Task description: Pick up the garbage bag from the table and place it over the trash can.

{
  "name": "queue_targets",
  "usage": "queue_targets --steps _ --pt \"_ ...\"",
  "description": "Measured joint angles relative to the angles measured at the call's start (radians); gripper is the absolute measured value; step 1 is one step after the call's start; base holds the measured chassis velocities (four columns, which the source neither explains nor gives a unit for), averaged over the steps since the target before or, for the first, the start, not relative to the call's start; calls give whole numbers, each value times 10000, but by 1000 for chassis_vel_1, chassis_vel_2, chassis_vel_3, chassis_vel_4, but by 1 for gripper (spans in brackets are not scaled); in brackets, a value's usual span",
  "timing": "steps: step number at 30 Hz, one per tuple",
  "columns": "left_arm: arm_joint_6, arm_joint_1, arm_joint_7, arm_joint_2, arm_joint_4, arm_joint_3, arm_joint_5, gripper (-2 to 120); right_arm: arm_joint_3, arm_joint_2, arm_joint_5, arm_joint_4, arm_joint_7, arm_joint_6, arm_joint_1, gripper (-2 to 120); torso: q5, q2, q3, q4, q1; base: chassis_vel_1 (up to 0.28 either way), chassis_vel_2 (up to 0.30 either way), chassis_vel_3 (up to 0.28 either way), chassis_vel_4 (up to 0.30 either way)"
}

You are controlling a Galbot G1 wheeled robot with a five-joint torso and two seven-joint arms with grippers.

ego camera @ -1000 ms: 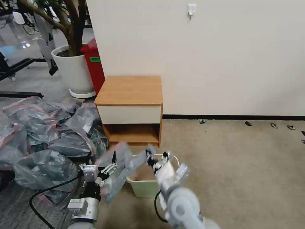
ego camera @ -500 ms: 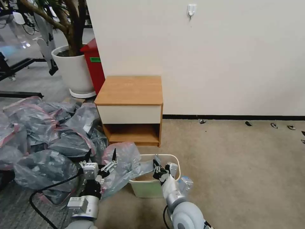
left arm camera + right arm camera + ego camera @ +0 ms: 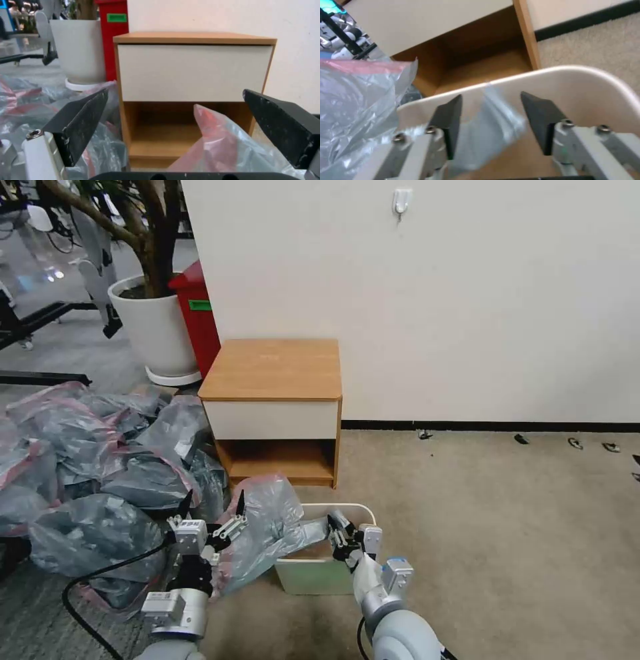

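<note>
The garbage bag (image 3: 267,523), grey and translucent with a pink-red band, slumps over the left side of the cream trash can (image 3: 313,579) on the carpet. One strip of it reaches across the can's opening to my right gripper (image 3: 339,525). In the right wrist view this gripper (image 3: 495,117) stands open over the can's rim (image 3: 586,75), with the strip of bag (image 3: 490,130) lying between its fingers. My left gripper (image 3: 213,497) is open beside the bag's left edge. In the left wrist view the bag (image 3: 226,150) bulges below the wide-open left gripper (image 3: 175,91). The table (image 3: 270,370) stands behind, its top bare.
A big heap of grey bags (image 3: 87,467) covers the floor on the left. A tall red bin (image 3: 197,323) and a white planter (image 3: 153,330) stand behind it. Open carpet (image 3: 507,533) lies to the right of the can. A black cable (image 3: 100,580) loops by my left arm.
My right gripper has come down and back toward me over the can, drawing the bag's strip with it. The bag has shifted right toward the can. The left gripper has barely moved.
</note>
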Motion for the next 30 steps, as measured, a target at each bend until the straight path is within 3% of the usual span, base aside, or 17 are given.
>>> queue_targets --steps 8,12,20,23,25,27,30 --pt "-6 -42 10 5 44 39 3 100 291 -219 -696 171 56 -87 -215 80 0 -2 0 0 0 0 0 0 0" --pt "6 -100 173 31 -48 135 -607 100 447 -225 -702 237 72 -88 -217 97 1 -2 0 -1 0 0 0 0 0" --pt "21 -97 507 178 124 202 -855 100 596 -164 -667 302 83 -35 -220 100 0 -2 0 0 0 0 0 0 0" --pt "-23 -72 1479 299 -270 228 -1847 100 711 -111 -651 313 87 4 -234 100 1 -2 0 0 0 0 0 0 0" --pt "37 -57 1734 346 -371 254 -2137 100 749 -90 -648 313 90 14 -246 100 0 -2 0 0 0 0 0 0 0" --pt "541 1 2159 481 -473 255 -2786 100 844 -48 -643 331 93 46 -298 100 1 -1 0 0 -1 0 0 0 0" --pt "1153 13 2251 570 -428 248 -3330 100 926 -23 -639 351 96 77 -366 100 1 -1 0 0 0 0 0 0 0"
